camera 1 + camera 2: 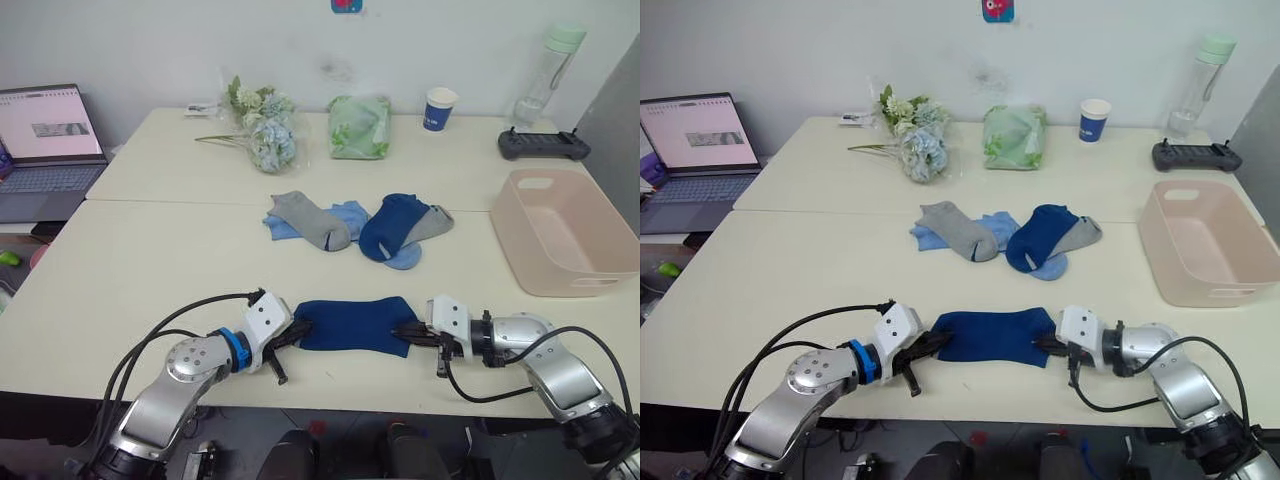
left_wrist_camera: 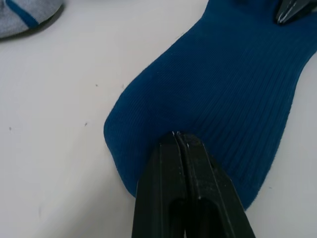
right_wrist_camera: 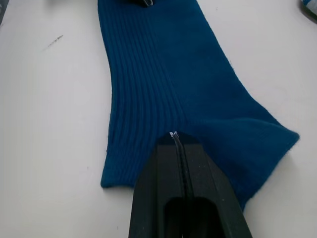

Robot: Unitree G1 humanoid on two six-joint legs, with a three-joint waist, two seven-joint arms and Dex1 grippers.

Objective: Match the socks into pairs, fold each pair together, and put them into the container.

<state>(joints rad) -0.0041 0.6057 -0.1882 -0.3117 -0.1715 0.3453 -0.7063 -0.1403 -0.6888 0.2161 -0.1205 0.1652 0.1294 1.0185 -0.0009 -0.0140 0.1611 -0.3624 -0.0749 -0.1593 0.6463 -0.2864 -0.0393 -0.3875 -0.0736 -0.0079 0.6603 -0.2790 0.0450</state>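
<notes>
While both pincers hold the ends of the navy sock, the step in hand reads as laying it flat, either to fold it or to receive its mate. The left pincer is pressed together on one end, fabric caught between the black fingers; the right pincer is likewise pressed together on the opposite end. The wrist views confirm both: fingertips meet with knit under them.

To do this well, judged from the layout: keep tension even so the sock stays flat and unwrinkled; lift both ends together, not one alone, or the soft knit will sag and twist. The second navy sock must be fetched before folding, so release should leave this one square to the table edge.

Sock condition: dark navy, ribbed along its length, lying flat near the front edge of the table, stretched between the two arms. One end is rounded.

The remaining socks sit in a heap mid-table, well apart from the held one: a grey sock over a light blue sock, the navy one overlapping another grey and light blue. The pale pink container stands to the right, with no socks visible in it.
</notes>
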